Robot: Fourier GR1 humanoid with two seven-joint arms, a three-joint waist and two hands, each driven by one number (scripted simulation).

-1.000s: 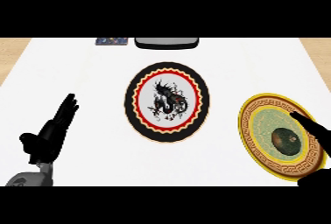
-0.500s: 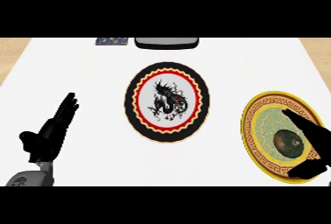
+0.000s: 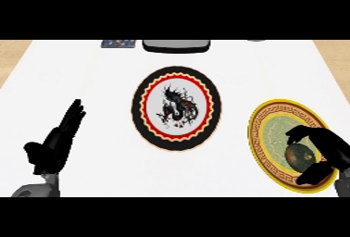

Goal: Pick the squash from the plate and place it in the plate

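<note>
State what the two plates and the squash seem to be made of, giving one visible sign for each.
Black-rimmed plate: probably glazed ceramic, with a crisp printed dragon and red scalloped band. Yellow-rimmed plate: likely glazed ceramic too, with a patterned gold border. Squash: a dark green, mottled rind, matte-looking; the right hand hides part of it.

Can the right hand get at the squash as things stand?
Probably yes. The right hand is already over the yellow plate, fingers and thumb curling around the squash. Nothing lies between them. Whether it is fully gripped is unclear.
</note>
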